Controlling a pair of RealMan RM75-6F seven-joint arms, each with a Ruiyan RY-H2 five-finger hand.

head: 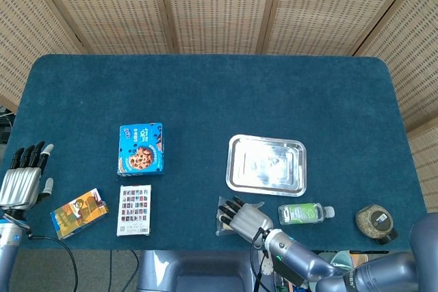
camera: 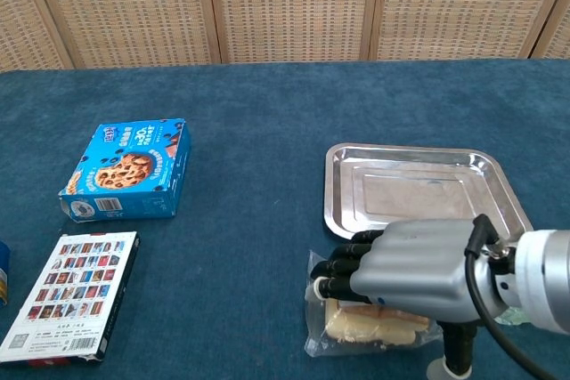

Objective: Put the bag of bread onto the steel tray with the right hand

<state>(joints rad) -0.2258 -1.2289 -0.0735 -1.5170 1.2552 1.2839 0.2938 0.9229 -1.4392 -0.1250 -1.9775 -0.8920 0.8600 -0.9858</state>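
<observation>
The bag of bread (camera: 367,330) lies on the blue cloth just in front of the steel tray (camera: 338,191), near the table's front edge. My right hand (camera: 417,264) lies on top of it, fingers curled over its left edge and thumb at its near side, and the plastic is bunched. In the head view the right hand (head: 244,217) hides most of the bag of bread (head: 224,218), and the steel tray (head: 235,169) sits bare behind it. My left hand (head: 24,179) rests at the table's left edge, fingers apart and holding nothing.
A green bottle (head: 304,212) lies just right of the right hand, with a round jar (head: 376,222) further right. A blue cookie box (camera: 125,169), a printed card box (camera: 71,295) and an orange snack pack (head: 79,212) sit on the left side.
</observation>
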